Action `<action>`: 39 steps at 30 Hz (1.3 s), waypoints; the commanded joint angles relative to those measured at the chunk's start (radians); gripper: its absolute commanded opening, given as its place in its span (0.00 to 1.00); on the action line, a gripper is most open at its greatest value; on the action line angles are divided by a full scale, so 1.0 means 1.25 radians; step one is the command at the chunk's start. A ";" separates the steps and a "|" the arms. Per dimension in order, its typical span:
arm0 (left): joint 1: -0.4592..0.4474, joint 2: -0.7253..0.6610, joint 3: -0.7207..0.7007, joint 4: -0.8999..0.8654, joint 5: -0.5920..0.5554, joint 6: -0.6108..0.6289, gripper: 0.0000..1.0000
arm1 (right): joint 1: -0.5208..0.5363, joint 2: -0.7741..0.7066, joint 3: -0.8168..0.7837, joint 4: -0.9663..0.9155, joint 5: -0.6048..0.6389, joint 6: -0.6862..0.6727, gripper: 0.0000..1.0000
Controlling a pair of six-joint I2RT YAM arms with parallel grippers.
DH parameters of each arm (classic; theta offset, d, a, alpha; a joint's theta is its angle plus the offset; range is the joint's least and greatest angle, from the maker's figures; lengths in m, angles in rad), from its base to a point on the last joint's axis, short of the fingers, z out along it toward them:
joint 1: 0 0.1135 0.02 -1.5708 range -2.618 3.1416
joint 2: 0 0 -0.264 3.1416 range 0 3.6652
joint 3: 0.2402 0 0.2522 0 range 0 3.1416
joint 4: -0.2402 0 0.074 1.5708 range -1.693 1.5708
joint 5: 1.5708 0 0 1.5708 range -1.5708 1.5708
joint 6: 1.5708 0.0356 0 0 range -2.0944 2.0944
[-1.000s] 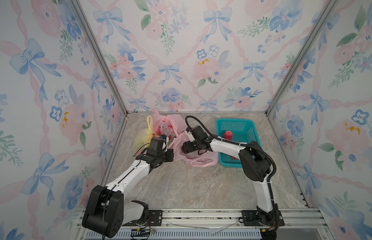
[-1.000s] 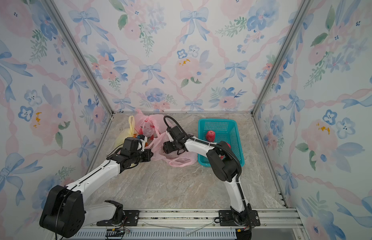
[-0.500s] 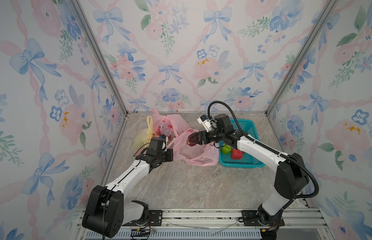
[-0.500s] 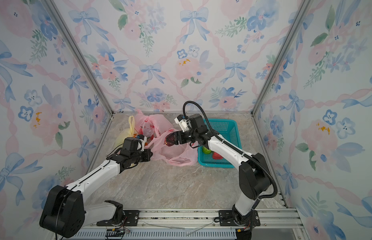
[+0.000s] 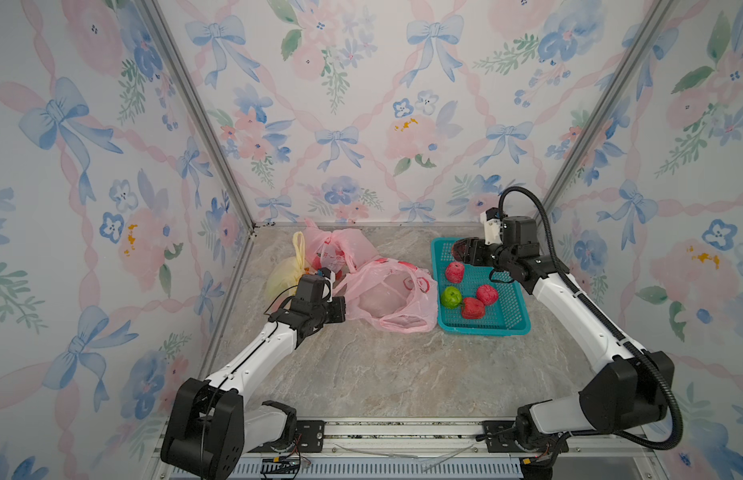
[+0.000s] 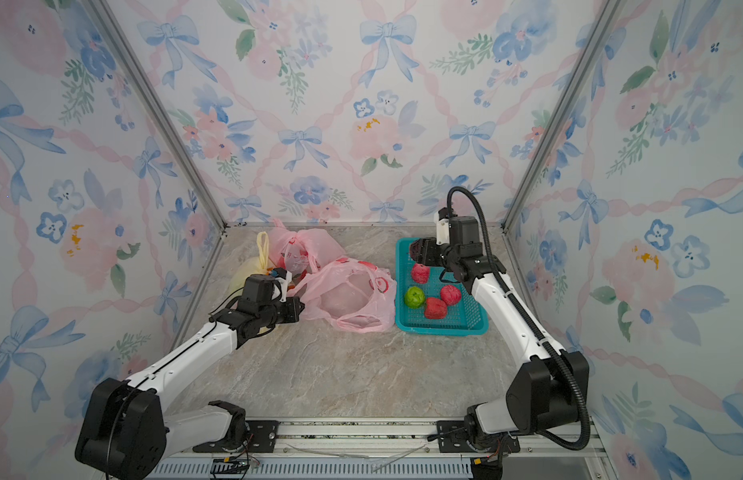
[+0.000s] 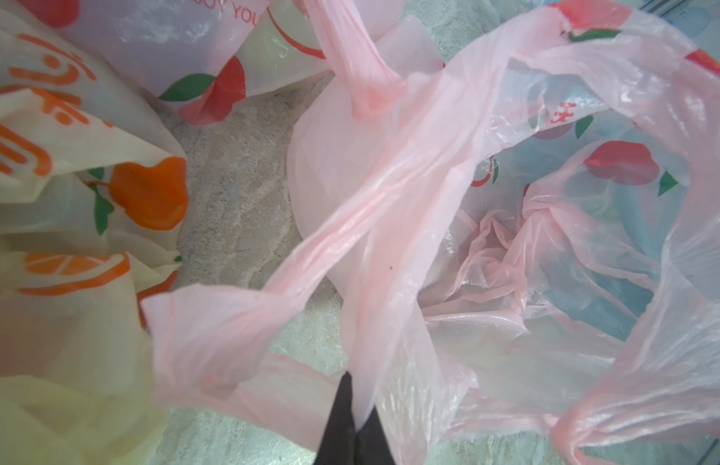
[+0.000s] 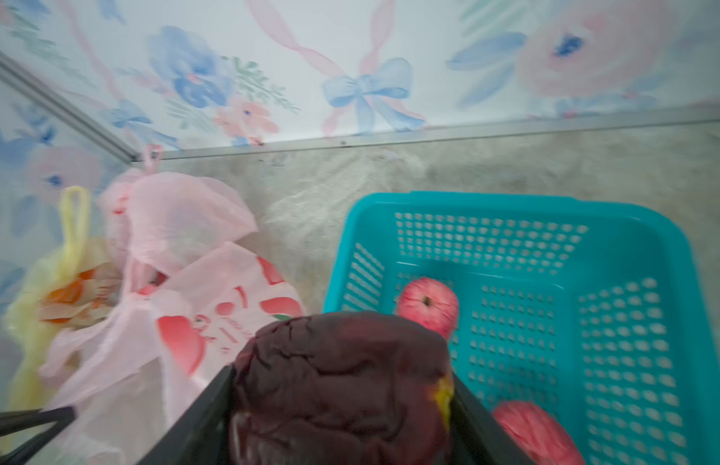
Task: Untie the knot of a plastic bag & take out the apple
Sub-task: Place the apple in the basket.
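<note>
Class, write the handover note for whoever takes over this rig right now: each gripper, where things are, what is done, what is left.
Left gripper: shut on the edge of the open pink bag, beside the basket.
Right gripper: holding a dark red apple above the basket's far end.
Done: knot untied, apple out of the bag.
In the basket already: three red fruits and a green one.
Left: lower the apple into the basket, let go.

Bright even light, right-wrist view perhaps motion-blurred
</note>
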State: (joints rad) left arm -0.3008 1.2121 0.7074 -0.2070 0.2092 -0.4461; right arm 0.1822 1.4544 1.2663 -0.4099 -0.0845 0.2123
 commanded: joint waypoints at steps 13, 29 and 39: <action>0.004 0.010 0.051 0.004 0.008 0.020 0.00 | -0.069 0.216 -0.028 0.011 0.188 -0.082 0.48; 0.004 0.004 0.055 -0.001 0.007 0.021 0.00 | -0.074 0.297 0.023 -0.021 0.076 -0.072 0.87; 0.004 0.004 0.054 0.000 0.007 0.019 0.00 | -0.037 0.094 -0.015 -0.008 -0.145 -0.039 0.91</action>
State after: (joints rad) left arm -0.3008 1.2247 0.7586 -0.2077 0.2092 -0.4461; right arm 0.1036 1.6867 1.2503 -0.4129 -0.1257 0.1490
